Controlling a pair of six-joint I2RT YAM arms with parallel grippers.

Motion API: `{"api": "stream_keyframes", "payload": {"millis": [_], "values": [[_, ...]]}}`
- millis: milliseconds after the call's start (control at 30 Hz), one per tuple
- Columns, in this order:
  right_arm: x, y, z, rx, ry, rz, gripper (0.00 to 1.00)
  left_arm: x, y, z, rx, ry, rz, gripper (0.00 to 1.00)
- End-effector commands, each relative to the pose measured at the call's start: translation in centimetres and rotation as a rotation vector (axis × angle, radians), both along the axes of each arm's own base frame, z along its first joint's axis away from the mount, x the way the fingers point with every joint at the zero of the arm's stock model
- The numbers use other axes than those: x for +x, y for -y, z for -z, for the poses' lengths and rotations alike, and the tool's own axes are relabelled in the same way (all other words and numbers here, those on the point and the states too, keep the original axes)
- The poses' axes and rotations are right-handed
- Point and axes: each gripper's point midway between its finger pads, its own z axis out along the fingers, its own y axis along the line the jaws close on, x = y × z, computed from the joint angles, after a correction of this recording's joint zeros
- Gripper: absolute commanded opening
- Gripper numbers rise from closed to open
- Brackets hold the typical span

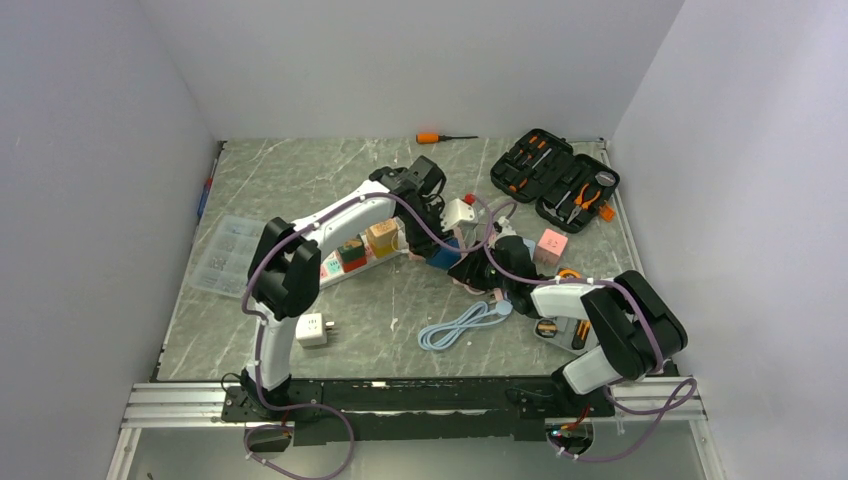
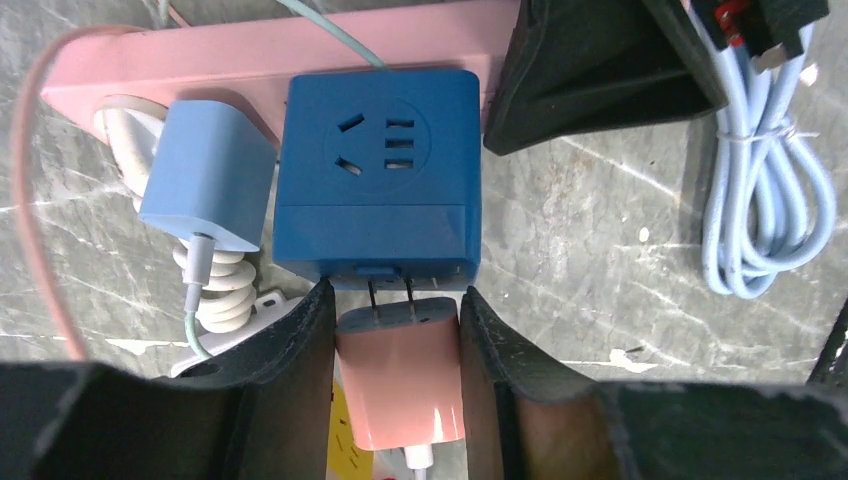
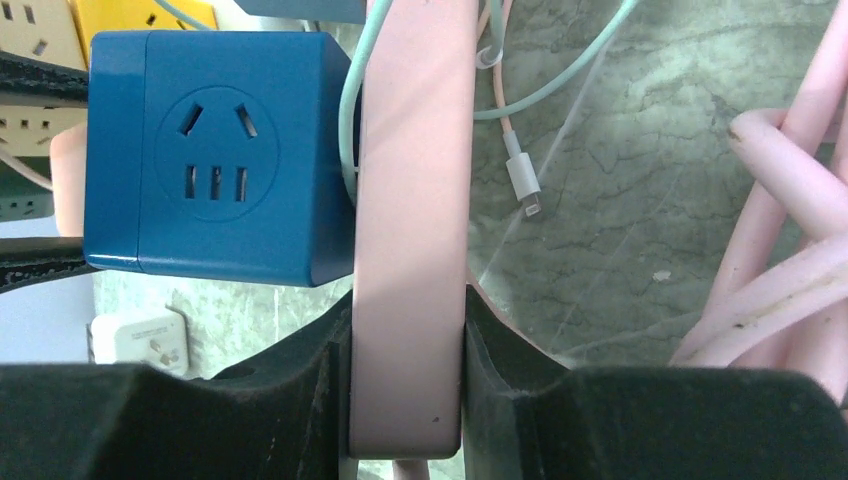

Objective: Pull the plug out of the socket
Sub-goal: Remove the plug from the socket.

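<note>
Left hand (image 2: pixel 395 296): pinching pink plug (image 2: pixel 400 385) for pulling off blue socket (image 2: pixel 378 170).
Right hand (image 3: pixel 408 312): clamping pink strip (image 3: pixel 415 180), steadying against pull.

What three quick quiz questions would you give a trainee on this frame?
1. True or false: the right gripper is clamped on the pink power strip.
2. The left gripper has its fingers on either side of: A) white adapter, B) pink plug, C) coiled blue cable.
3. Short answer: which socket do the pink plug's prongs go into?

Key: 1 true. 2 B. 3 the blue cube socket, prongs partly showing.
</note>
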Motion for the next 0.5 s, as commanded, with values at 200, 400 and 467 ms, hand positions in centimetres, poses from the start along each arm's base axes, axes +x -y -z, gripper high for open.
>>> {"api": "stream_keyframes", "payload": {"millis": [200, 400, 467], "values": [[1.7, -1.8, -3.4, 0.037, 0.176, -0.087, 0.0, -0.2, -2.6, -0.7, 0.083, 0.083, 0.062, 0.0], [1.7, -1.3, -3.0, 0.004, 0.178, -0.08, 0.0, 1.7, -2.4, -2.0, 0.098, 0.156, 0.066, 0.0], [1.6, -1.1, -2.7, -0.016, 0.175, -0.078, 0.0, 2.0, -2.7, -2.6, 0.111, 0.183, 0.069, 0.0]]}}
